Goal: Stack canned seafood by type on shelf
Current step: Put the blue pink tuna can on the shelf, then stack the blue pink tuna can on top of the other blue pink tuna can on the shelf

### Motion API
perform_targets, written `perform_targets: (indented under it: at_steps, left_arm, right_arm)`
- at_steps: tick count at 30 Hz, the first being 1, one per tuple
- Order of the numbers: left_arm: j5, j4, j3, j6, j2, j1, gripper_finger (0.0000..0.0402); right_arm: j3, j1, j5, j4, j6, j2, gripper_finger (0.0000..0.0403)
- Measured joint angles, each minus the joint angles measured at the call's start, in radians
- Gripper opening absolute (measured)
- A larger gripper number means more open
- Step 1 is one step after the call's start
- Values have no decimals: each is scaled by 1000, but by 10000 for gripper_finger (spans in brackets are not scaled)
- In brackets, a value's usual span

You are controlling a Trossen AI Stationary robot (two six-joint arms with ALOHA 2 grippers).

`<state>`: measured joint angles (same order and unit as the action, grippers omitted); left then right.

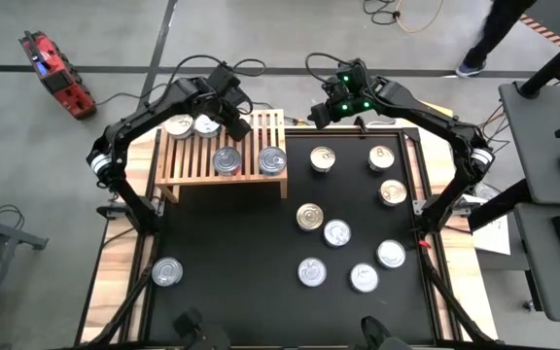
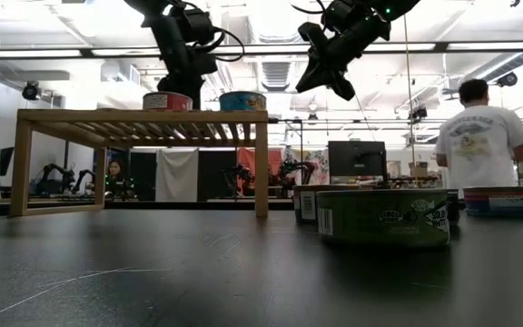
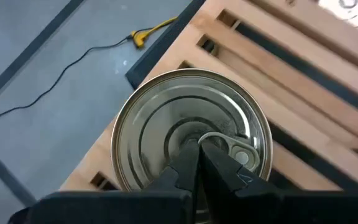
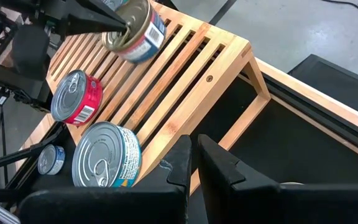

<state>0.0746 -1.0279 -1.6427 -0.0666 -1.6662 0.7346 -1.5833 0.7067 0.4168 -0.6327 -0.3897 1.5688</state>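
A black mat covers my table. On the slatted light-wood shelf [image 1: 222, 146] four round tins [image 1: 226, 159] already sit; nine more tins [image 1: 309, 216] wait scattered on the mat. My left gripper [image 3: 197, 158] is pinched shut on the pull tab of a ridged, gold-lidded tin [image 3: 191, 134] over the shelf. My right gripper [image 4: 193, 163] hovers beside the shelf, closed, empty.
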Motion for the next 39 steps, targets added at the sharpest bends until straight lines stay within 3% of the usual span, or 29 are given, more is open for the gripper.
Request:
perform_targets:
  at_steps: [23, 39]
  left_arm:
    - [-5, -45, -21, -3, -1, 13, 0]
    - [-19, -67, -100, -31, -3, 13, 0]
  right_arm:
    - [0, 0, 0, 0, 1, 0, 18]
    - [0, -2, 0, 0, 1, 0, 18]
